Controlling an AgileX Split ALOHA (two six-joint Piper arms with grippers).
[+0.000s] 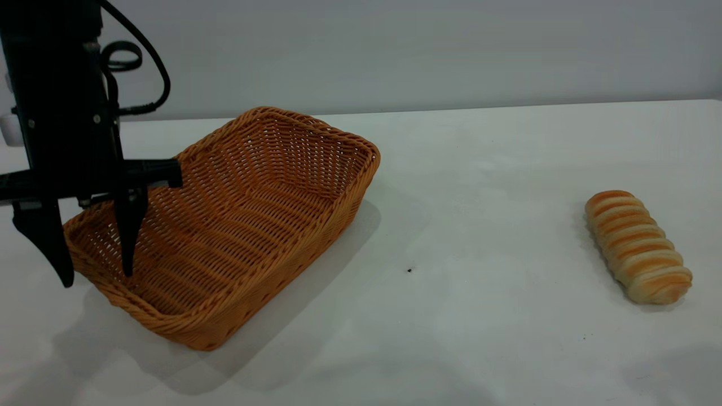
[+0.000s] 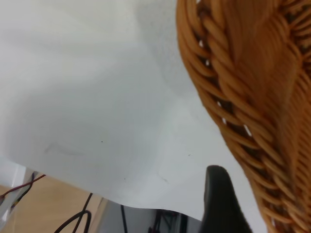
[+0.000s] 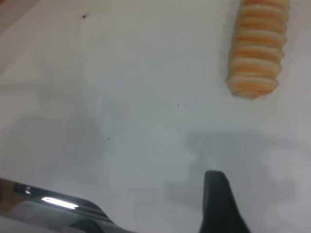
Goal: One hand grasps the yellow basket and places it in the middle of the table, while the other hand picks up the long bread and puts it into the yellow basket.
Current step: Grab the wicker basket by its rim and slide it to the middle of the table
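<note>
A: Well, the basket (image 1: 237,225) was found at the table's (image 1: 479,225) left side, off centre. Left gripper (image 1: 87,259) was spread, its fingers astride the near-left rim, nothing clamped.

B: Handling?

A: Judged light and stiff; the braided rim was reckoned the best hold. Bread (image 1: 637,245) lay well apart at the right, judged soft, best taken across its middle, gently.

B: Right gripper?

A: One finger (image 3: 221,204) was seen near the bread; spread could not be told.
</note>
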